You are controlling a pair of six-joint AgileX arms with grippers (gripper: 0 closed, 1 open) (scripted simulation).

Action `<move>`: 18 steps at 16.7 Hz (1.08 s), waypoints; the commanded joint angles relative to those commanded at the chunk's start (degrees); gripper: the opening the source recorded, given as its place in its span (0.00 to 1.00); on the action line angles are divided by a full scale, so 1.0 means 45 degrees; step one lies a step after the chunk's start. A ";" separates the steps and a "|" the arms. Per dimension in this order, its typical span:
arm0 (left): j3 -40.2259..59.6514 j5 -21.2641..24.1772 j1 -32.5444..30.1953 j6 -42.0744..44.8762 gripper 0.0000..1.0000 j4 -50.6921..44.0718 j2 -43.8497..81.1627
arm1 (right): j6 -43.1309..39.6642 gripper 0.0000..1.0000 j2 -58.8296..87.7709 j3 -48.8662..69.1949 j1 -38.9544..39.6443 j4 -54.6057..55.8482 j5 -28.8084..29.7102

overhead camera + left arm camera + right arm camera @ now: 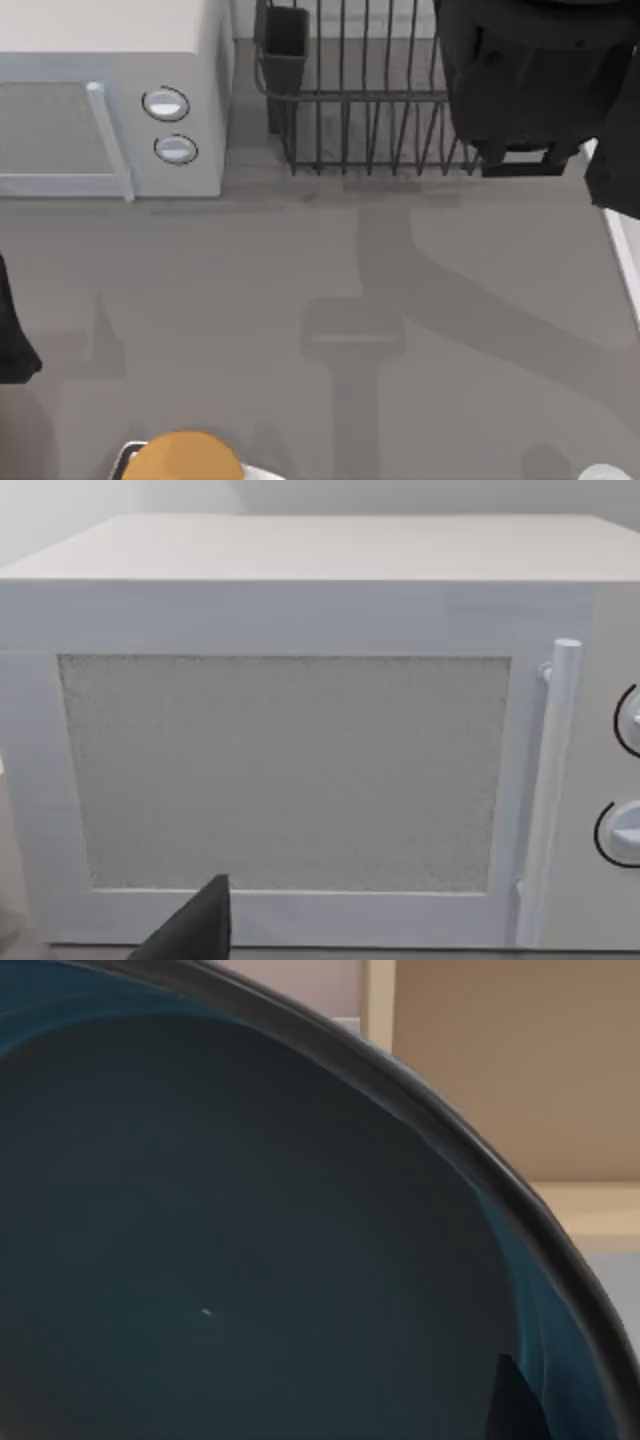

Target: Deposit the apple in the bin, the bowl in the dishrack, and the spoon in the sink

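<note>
Jaws of the right gripper cannot be made out: the right arm is a dark bulk at the far right of the top view, hanging over the right end of the large black wire dishrack with upright prongs. From that arm's wrist camera, the round deep blue bowl sits very close to the lens, its dark interior and thin rim curving across the picture, so it appears to be carried, though the grip itself is hidden.

Whether the left jaws are open or closed cannot be told either; one dark fingertip shows in the left wrist view, facing the door of a white box-shaped microwave with two round knobs. That arm looks parked at the left edge of the grey tabletop.

An orange-yellow round thing lies at the near edge.

Likely risks: released too high or off-centre, the bowl could strike the prongs, tip, or slide off the rack's right side. A loose rim hold could also let it slip.
</note>
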 joint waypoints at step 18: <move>0.0000 0.0000 0.0000 0.0000 1.00 0.0000 0.0000 | -0.0197 0.00 0.7456 -0.1304 -0.5004 0.9063 -0.4906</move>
